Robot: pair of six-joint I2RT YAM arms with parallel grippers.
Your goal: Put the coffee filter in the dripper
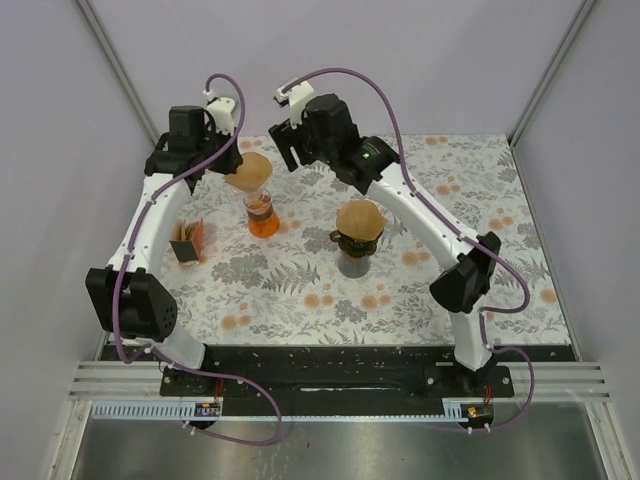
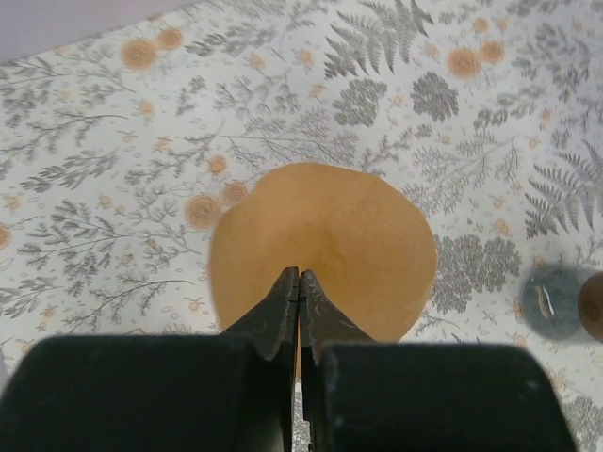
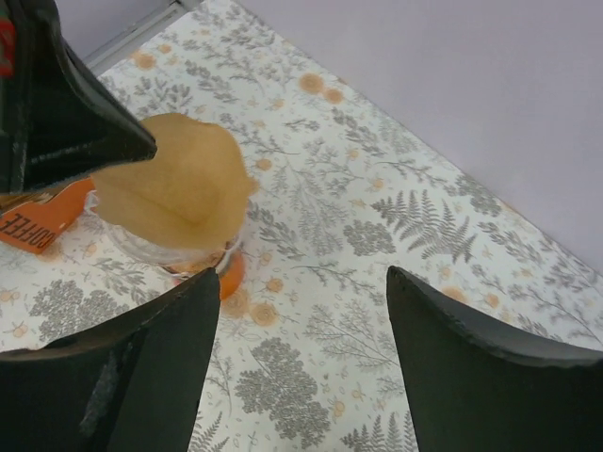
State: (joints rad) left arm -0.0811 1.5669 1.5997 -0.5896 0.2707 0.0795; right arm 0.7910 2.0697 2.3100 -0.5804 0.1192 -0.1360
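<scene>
My left gripper (image 1: 238,165) (image 2: 299,280) is shut on the edge of a brown paper coffee filter (image 1: 251,172) (image 2: 325,240) (image 3: 174,184), which hangs just above the glass flask (image 1: 262,214) (image 3: 179,256). The dripper (image 1: 356,246), a dark cone on a round base, stands at mid-table with another brown filter (image 1: 360,217) sitting in its top. My right gripper (image 1: 290,157) (image 3: 301,282) hovers at the back of the table, right of the held filter. Its fingers stand wide open with only tablecloth between them.
The flask holds orange liquid (image 3: 232,274). An orange coffee pack (image 1: 187,241) (image 3: 38,224) stands at the left of the fern-patterned tablecloth (image 1: 440,290). Pale walls (image 1: 400,60) close in the back and both sides.
</scene>
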